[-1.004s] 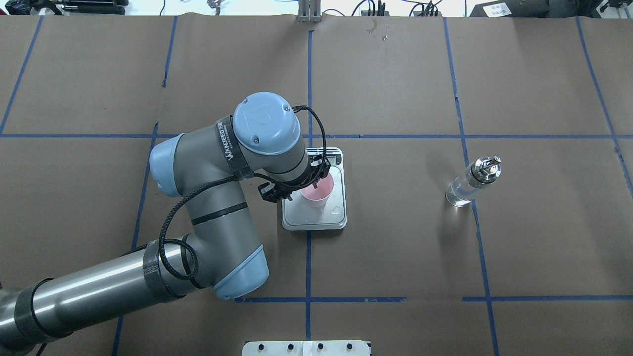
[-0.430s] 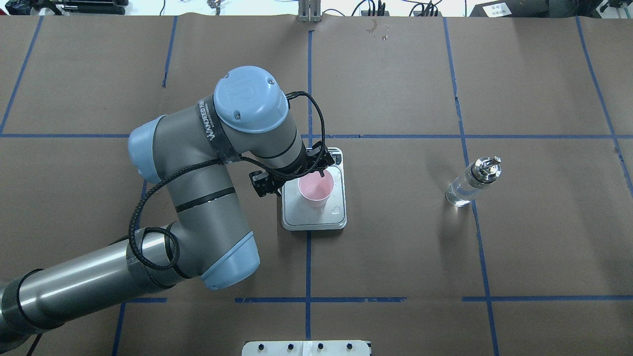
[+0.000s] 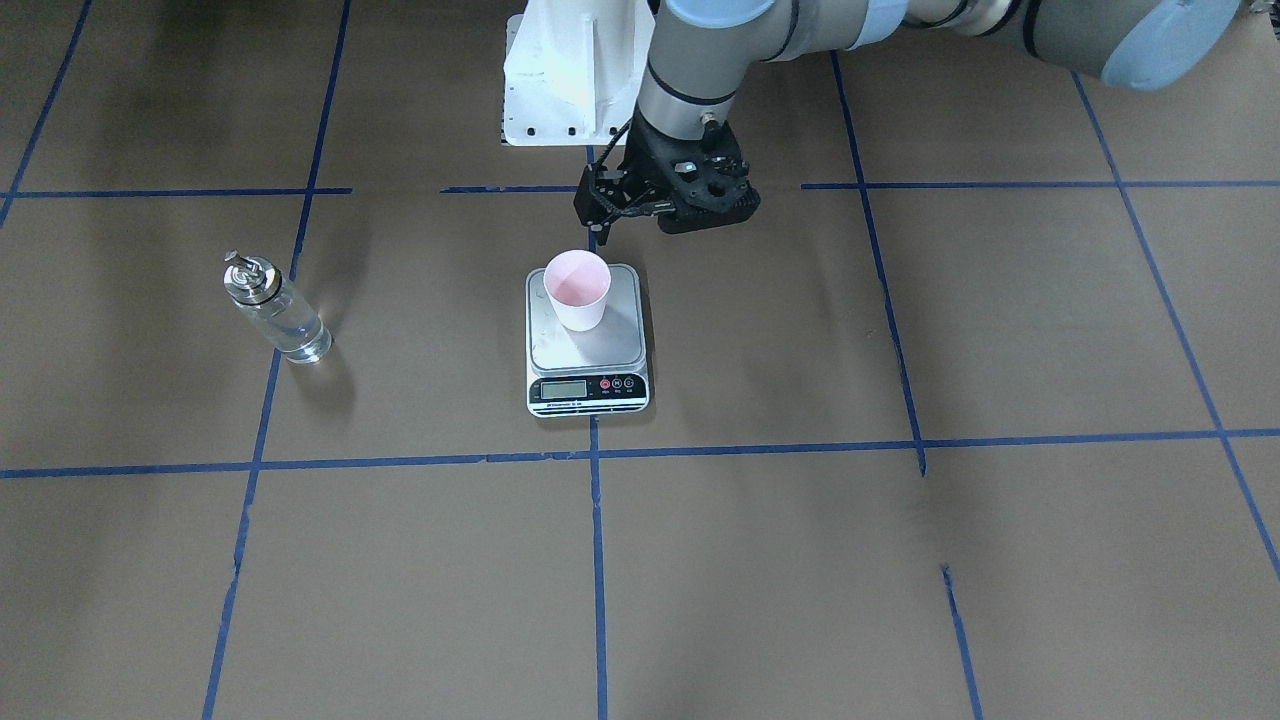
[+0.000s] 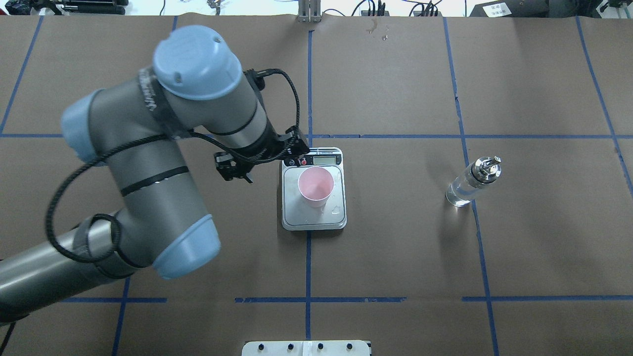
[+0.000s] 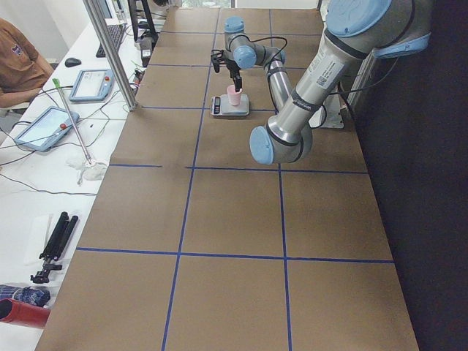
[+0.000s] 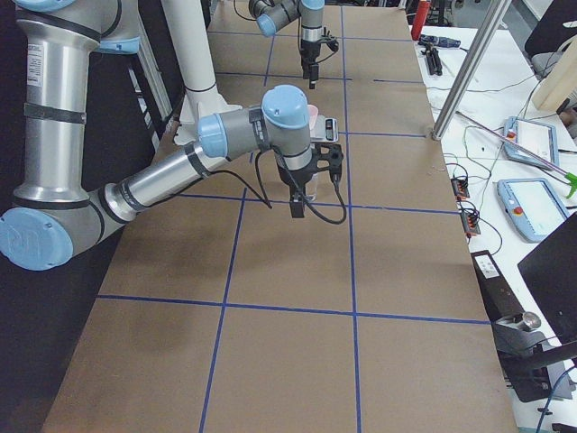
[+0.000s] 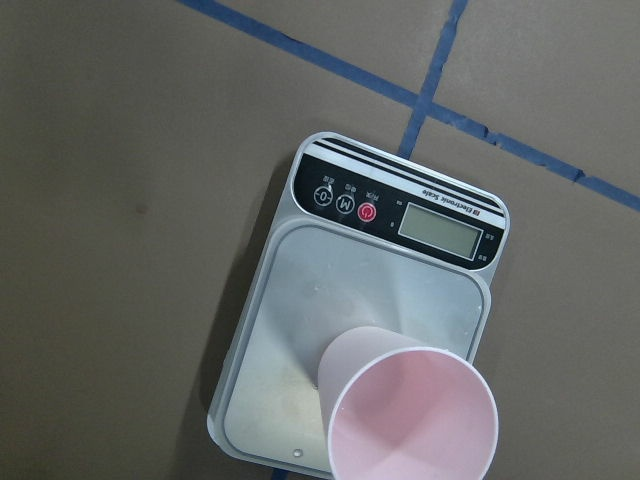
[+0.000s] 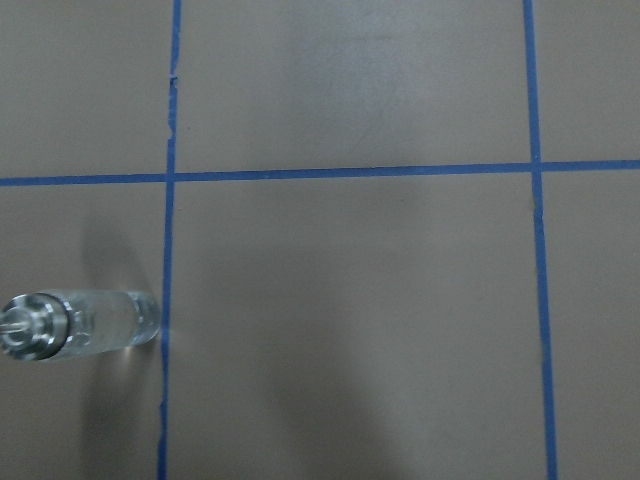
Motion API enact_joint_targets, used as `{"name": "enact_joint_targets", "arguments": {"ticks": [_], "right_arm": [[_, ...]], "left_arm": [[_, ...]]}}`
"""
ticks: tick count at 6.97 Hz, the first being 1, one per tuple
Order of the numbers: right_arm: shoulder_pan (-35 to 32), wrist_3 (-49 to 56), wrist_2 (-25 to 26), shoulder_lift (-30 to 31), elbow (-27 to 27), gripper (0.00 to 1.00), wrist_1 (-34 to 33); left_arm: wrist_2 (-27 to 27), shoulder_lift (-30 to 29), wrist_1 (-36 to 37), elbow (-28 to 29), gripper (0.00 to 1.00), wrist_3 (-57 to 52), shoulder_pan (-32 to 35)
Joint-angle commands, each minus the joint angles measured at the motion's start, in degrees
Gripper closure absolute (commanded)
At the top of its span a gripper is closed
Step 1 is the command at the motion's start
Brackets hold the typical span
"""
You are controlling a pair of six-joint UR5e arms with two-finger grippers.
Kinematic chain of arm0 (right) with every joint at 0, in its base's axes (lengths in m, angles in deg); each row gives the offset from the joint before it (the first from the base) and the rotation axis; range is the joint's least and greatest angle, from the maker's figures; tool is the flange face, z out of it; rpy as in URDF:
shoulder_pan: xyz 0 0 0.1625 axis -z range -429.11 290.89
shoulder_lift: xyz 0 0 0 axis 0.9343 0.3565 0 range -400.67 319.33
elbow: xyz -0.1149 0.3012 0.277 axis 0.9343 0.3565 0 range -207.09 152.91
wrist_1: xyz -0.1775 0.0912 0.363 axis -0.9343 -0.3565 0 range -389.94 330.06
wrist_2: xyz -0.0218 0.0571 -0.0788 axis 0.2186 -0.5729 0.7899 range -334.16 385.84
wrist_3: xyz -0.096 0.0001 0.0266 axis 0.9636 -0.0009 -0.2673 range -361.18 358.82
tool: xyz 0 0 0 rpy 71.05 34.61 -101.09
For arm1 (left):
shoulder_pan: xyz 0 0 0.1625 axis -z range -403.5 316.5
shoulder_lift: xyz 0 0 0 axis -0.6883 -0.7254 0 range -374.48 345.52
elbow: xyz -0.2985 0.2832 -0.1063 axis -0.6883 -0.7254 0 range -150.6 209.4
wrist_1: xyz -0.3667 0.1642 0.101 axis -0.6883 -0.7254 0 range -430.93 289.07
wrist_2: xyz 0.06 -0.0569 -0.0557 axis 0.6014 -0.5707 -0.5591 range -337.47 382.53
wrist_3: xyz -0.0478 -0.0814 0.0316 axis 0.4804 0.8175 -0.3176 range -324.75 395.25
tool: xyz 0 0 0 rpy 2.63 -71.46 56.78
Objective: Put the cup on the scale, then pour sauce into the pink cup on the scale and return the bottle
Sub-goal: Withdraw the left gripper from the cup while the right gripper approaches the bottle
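Observation:
The pale pink cup (image 4: 315,185) stands upright on the steel platform of the scale (image 4: 292,215), toward its robot-side edge in the front view (image 3: 578,290). The left wrist view looks down on the cup (image 7: 415,420) and the scale (image 7: 330,290). My left gripper (image 3: 620,215) is open and empty, raised above the table just off the scale's left side (image 4: 274,159). The glass bottle (image 4: 470,185) with its metal cap stands upright far to the right, holding clear liquid. It also shows in the right wrist view (image 8: 80,325). My right gripper shows large and near in the exterior right view (image 6: 312,72); it is open.
Brown paper with a blue tape grid covers the table. A white base plate (image 4: 306,347) sits at the robot-side edge. A few droplets lie on the scale platform (image 4: 337,210). The big left arm hangs over the table's left half (image 4: 148,163).
My left gripper, which was around the cup, has let it go, risen and drawn back to the left. The cup stays on the scale. The bottle has not moved.

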Motion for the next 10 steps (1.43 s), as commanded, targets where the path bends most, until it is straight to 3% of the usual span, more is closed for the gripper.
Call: {"name": "enact_joint_targets", "arguments": {"ticks": [1,2,3,4,5,6,7,8,9,10], "right_arm": [[7.59,-16.94,0.69,1.39,-8.60,0.01,3.35],[14.85,-30.17,5.22,3.92,-8.88,0.01,15.23],[26.67,-45.62,15.80,9.34,-8.88,0.01,31.45],[37.75,-53.43,27.13,13.31,-8.80,0.01,39.96],[48.48,-60.56,37.86,13.52,-8.88,0.00,41.01],[62.51,-67.59,54.06,13.52,-8.71,0.00,41.02],[70.57,-69.92,64.49,13.52,-7.23,0.00,41.10],[76.22,-71.42,72.51,13.17,-3.13,0.00,42.50],[78.19,-70.92,79.99,13.00,3.62,0.00,51.30],[78.29,-70.04,83.37,12.99,9.25,0.00,60.17]], "left_arm": [[-2.58,5.98,8.71,-9.28,0.00,-14.91,6.23],[-2.67,7.74,9.80,-10.01,0.00,-21.77,9.82],[-2.67,10.37,9.89,-10.71,0.00,-27.93,13.51],[-2.67,13.00,10.59,-11.24,0.00,-36.00,18.07],[-2.67,14.25,12.69,-11.16,0.00,-43.65,21.51],[-2.67,15.22,13.23,-10.64,0.00,-50.60,25.11],[-2.67,16.88,13.15,-10.29,0.00,-57.11,27.93],[-2.67,17.85,12.97,-8.98,0.00,-62.13,29.79],[-2.50,18.04,12.62,-7.92,0.00,-64.53,30.42],[-2.41,19.69,12.10,-7.30,0.00,-67.34,32.25]]}}
